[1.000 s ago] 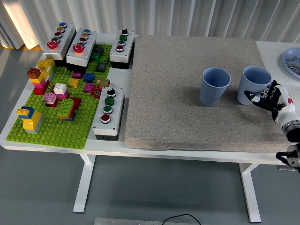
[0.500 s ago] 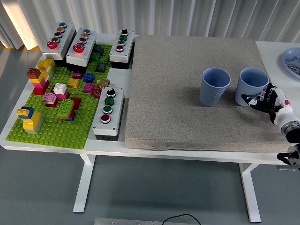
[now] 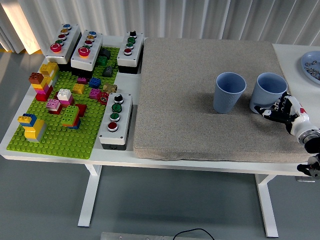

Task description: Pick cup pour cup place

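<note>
My right hand (image 3: 283,108) at the right cup (image 3: 267,92)

My fingers curl around its lower side; it stands upright on the grey mat (image 3: 200,95), just beside the left cup (image 3: 229,92).

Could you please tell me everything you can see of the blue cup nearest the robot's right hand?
The right blue cup is a pale blue, matte, handleless tumbler, plastic by the look of it, with its mouth open upward. It stands upright on the grey mat, to the right of the other blue cup, apart from it. The right hand wraps its fingers around the cup's lower front. What the cup holds cannot be seen.
</note>
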